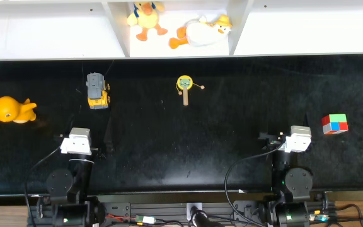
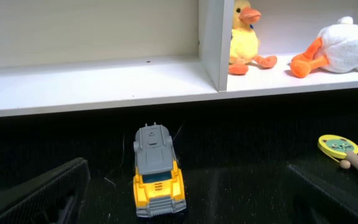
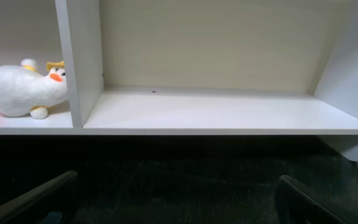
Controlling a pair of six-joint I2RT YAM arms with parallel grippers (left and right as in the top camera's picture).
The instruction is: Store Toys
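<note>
1. Left claw (image 2: 187, 171) spread wide, well above the black table (image 1: 232, 126); a boxy yellow-and-grey toy truck (image 2: 157, 171) sits just ahead.
2. Right claw (image 3: 178, 186) also spread, facing the white shelf (image 3: 229, 112).
3. A smooth orange duck toy (image 1: 12, 110) sits far left, a blocky colour cube (image 1: 334, 123) far right, and a round rattle drum (image 1: 184, 85) mid-table.
4. A yellow plush duck (image 1: 146, 16) and a white plush duck (image 1: 200, 31) occupy the shelf's middle compartment.

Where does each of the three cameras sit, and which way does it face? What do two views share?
Top view: fixed above the table, looking down; left arm and right arm stand at its bottom edge.
Left wrist view: on the left wrist, facing the shelf past the truck; own fingers at bottom.
Right wrist view: on the right wrist, facing the shelf's right bay; own fingers at bottom.
Shared: both wrist views show the white duck.
</note>
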